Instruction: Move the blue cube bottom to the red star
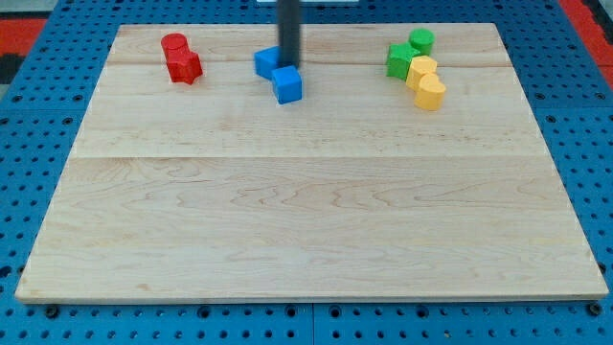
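The blue cube sits near the view's top, a little left of centre. My tip stands right at its upper edge, touching or nearly touching it. A second blue block lies just left of the rod, partly hidden by it. The red star lies at the view's upper left, with a red cylinder touching its top. The blue cube is well to the right of the red star.
At the view's upper right sit a green cylinder, a green block, and two yellow blocks, clustered together. The wooden board lies on a blue pegboard surface.
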Robot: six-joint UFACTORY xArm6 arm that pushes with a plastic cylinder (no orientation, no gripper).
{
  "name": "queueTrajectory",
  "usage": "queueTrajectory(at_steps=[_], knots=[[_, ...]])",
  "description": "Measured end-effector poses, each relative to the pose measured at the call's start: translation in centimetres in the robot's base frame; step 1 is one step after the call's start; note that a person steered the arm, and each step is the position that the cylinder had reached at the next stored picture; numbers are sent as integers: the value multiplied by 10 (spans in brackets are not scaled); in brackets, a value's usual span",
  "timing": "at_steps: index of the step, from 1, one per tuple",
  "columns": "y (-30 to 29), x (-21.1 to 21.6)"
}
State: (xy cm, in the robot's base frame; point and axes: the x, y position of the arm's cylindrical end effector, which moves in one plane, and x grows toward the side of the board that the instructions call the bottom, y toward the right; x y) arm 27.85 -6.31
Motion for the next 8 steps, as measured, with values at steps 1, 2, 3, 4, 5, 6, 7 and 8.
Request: queueTrajectory(at_steps=[1, 2, 3, 4, 5, 6, 7, 8], knots=[[-37, -1], [11, -1], [77, 0], [90, 11], [41, 29], [-14, 28], [0, 49], [3, 79]])
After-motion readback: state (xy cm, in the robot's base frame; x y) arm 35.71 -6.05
